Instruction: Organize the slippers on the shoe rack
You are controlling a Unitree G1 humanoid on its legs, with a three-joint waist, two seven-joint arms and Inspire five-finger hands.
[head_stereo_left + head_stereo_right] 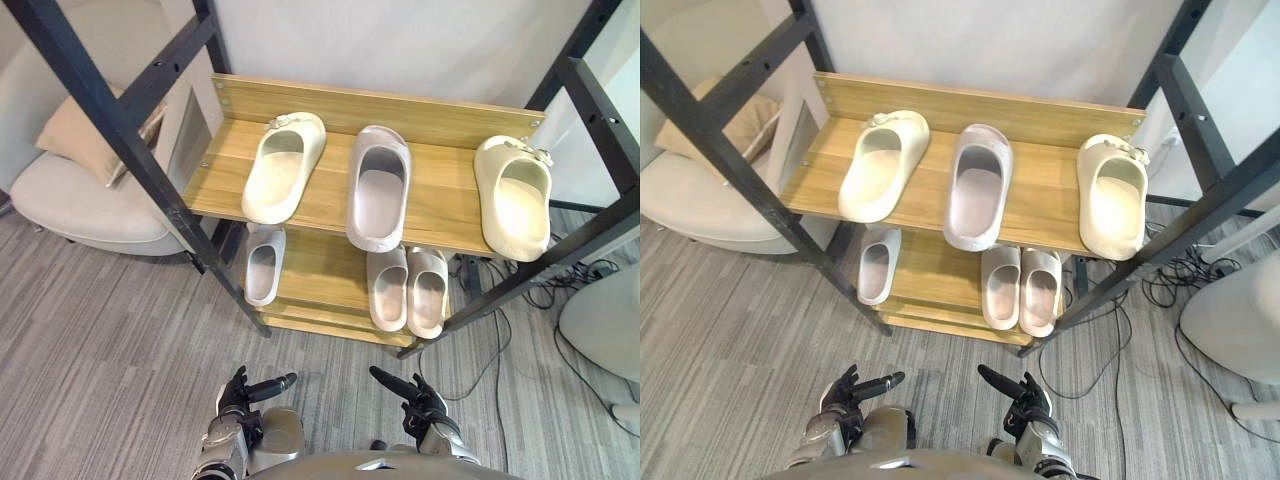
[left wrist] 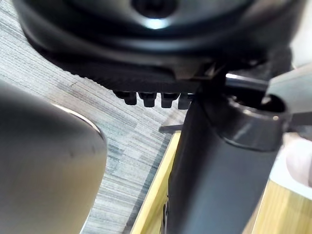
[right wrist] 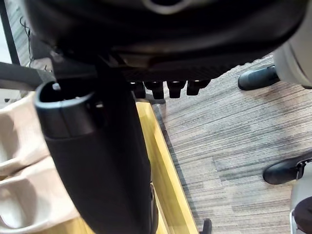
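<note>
The wooden shoe rack (image 1: pixel 445 122) with a black frame stands before me. Its top shelf holds a cream slipper (image 1: pixel 285 165) at the left, a pale grey slipper (image 1: pixel 378 187) in the middle and another cream slipper (image 1: pixel 513 195) at the right. On the lower shelf a single whitish slipper (image 1: pixel 264 265) lies at the left, and a pair (image 1: pixel 408 289) lies side by side at the right. My left hand (image 1: pixel 245 395) and right hand (image 1: pixel 415 397) hang low over the floor in front of the rack, both open and holding nothing, thumbs pointing toward each other.
A beige armchair (image 1: pixel 75 200) with a cushion stands left of the rack. Cables (image 1: pixel 560 290) trail on the floor at the right beside a white rounded base (image 1: pixel 605 320). The rack's slanted black struts (image 1: pixel 130 140) stand at both ends of the shelves. Grey carpet lies between me and the rack.
</note>
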